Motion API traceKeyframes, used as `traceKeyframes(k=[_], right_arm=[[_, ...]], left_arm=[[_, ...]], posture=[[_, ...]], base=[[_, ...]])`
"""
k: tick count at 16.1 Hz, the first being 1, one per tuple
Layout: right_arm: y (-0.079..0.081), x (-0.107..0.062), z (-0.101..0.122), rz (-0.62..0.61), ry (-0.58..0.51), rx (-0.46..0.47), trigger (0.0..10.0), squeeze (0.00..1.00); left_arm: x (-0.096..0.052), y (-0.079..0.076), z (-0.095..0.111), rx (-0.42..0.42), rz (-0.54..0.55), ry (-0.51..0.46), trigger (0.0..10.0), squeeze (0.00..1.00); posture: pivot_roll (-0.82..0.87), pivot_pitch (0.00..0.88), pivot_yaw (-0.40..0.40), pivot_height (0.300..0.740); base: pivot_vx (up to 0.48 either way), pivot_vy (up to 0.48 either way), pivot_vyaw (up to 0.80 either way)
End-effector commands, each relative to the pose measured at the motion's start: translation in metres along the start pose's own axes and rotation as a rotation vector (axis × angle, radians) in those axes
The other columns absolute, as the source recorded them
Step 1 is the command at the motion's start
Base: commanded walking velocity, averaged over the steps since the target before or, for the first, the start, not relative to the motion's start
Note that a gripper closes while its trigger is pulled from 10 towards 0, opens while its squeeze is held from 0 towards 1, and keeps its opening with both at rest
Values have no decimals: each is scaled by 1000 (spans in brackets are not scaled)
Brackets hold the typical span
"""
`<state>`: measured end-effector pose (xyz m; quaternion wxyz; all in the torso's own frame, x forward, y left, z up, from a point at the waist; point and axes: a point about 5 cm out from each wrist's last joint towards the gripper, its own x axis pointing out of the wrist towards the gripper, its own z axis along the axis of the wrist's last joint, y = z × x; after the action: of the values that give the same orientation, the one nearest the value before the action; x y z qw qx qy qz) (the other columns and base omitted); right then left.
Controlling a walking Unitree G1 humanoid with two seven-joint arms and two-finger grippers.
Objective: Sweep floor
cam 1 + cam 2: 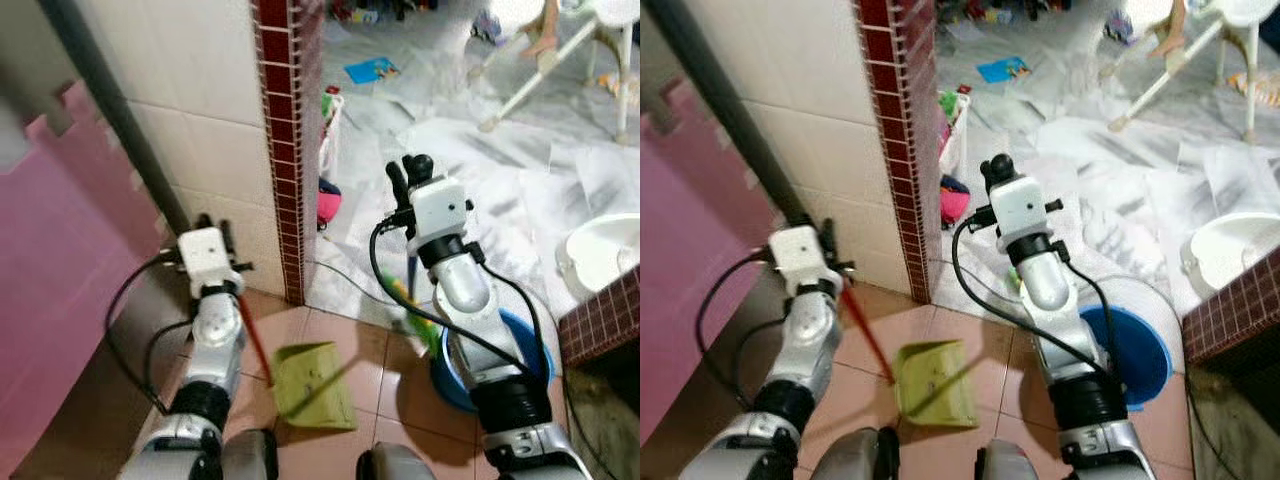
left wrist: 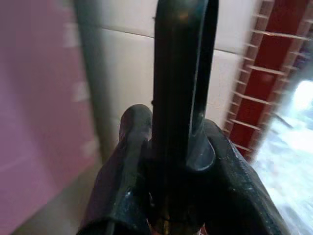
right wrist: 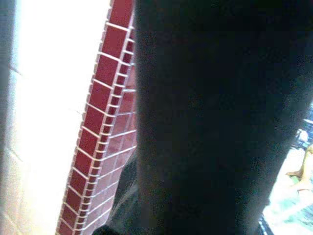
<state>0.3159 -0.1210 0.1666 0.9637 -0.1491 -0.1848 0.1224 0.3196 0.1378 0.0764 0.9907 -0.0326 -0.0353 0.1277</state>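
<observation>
Your left hand (image 1: 212, 228) is clamped on the red handle (image 1: 254, 340) of the green dustpan (image 1: 312, 385), resting on the terracotta floor tiles (image 1: 340, 340) beside the red-tiled pillar (image 1: 285, 150). Your right hand (image 1: 410, 172) grips a dark pole, probably the broom. Little looks swept; a blue booklet and a few toys litter the room beyond the pillar.

Both arms raised forward; left gripper (image 2: 183, 161) jaws clamped.

Head eyes looking down, sharing red-tiled pillar (image 1: 285, 150), wrist views close-up along fingers
</observation>
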Motion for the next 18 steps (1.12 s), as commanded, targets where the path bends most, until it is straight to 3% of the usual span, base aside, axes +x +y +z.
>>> traceKeyframes(k=[1, 2, 6, 10, 11, 13, 15, 18], right_arm=[[-1, 1, -1, 6, 11, 1, 10000, 0], [0, -2, -8, 7, 53, 43, 10000, 0], [3, -12, -26, 34, 151, 75, 10000, 0], [8, -15, -33, 44, 204, 115, 10000, 0], [18, -15, -34, 95, 239, 200, 10000, 0], [26, -15, -32, 181, 269, 265, 10000, 0], [35, -16, -18, 342, 287, 351, 10000, 0], [33, -9, 11, 439, 167, 453, 10000, 0]], left_arm=[[5, -2, 5, 26, 23, -15, 10000, 0], [6, -4, 2, 34, 54, -2, 10000, 0], [3, -17, -5, 27, 12, 30, 10000, 0], [3, -21, -7, 28, -6, 39, 10000, 0], [4, -22, -7, 27, -14, 38, 10000, 0], [4, -23, -7, 28, -17, 39, 10000, 0], [4, -24, -7, 31, -24, 40, 10000, 0], [4, -26, -8, 42, -39, 46, 10000, 0]], posture=[[-74, 113, 14, 740], [-74, 113, 14, 740], [-95, 106, 12, 740], [-99, 102, 10, 740], [-101, 99, 9, 740], [-104, 96, 9, 740], [-113, 96, 12, 740], [-122, 96, 14, 740]], base=[[0, 0, 0], [0, 0, 0], [0, 0, 0], [0, 0, 0], [0, 0, 0], [0, 0, 0], [0, 0, 0], [0, 0, 0]])
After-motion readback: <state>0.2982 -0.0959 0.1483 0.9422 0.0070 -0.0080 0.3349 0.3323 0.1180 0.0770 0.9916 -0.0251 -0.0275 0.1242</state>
